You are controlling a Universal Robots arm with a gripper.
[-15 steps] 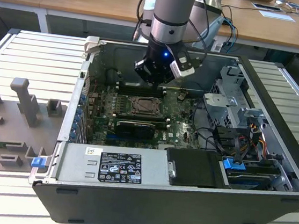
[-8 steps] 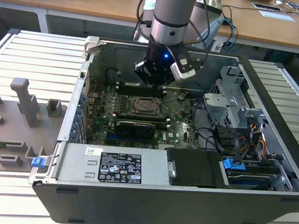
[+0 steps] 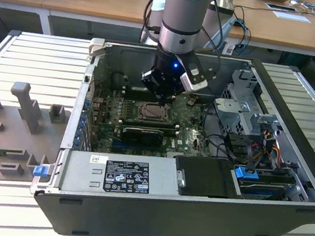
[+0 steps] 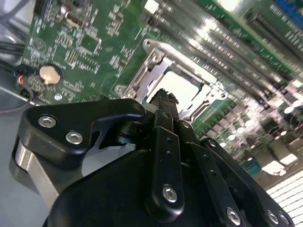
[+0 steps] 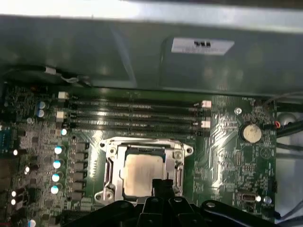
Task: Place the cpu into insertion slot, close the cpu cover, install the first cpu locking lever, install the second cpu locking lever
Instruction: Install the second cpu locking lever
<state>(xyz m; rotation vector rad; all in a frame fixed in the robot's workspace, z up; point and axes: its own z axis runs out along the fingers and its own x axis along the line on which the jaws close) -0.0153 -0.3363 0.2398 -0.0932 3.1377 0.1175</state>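
Hovered low over the motherboard inside the open computer case, gripper with fingers pressed together and holding nothing. Sat already in the insertion slot, the cpu, framed by the lowered cpu cover. Probably poised there, fingertips just beside the socket's edge, to work the latching hardware.

A lab or workshop: an opened computer case on a slatted metal bench, cluttered wooden desks behind.
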